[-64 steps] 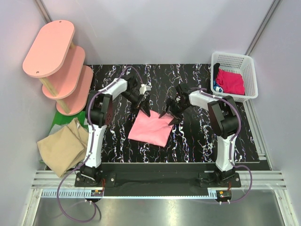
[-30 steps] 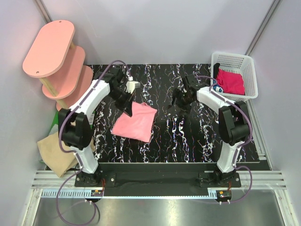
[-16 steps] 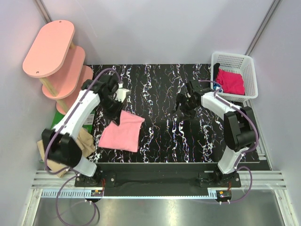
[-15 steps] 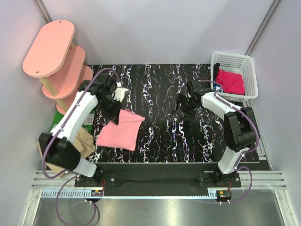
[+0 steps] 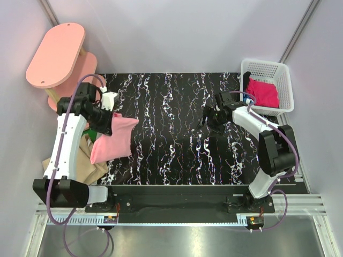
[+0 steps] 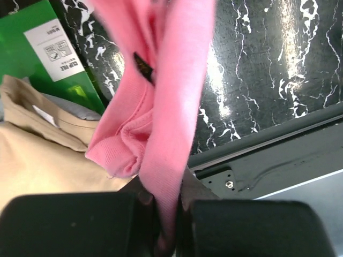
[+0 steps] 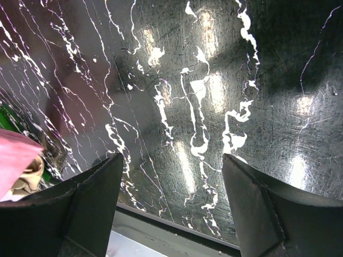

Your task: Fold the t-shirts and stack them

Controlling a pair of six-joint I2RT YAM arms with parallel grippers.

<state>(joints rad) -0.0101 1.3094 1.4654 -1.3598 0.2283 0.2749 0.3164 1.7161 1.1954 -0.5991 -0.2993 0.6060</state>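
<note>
**Three t-shirts, two hands, one shirt in the air**

Three t-shirts show. The salmon-pink t-shirt (image 5: 111, 142) hangs in soft folds from the left hand (image 5: 105, 121) over the left edge of the bench (image 5: 177, 155). The tan t-shirt (image 5: 86, 163) lies crumpled below it, off the bench's left side. The magenta t-shirt (image 5: 262, 92) sits bunched in the white lattice basket (image 5: 268, 64) at the far right corner.

The two hands differ. The left hand is clamped tight on a gathered edge of the pink cloth. The right hand (image 5: 210, 115) hovers right of centre over bare bench, fingers spread wide, gripping nothing.

The top view alone shows the basket and the shelf (image 5: 56, 48) with its smooth pink oval boards at far left, two of them plainly seen. The left wrist view alone shows a ribbed hem on the pink knit, a collar and label on the tan shirt, and a glossy green box (image 6: 53, 53) lying flat beside it. The right wrist view shows the bench's polished black surface with white marble veins.
</note>
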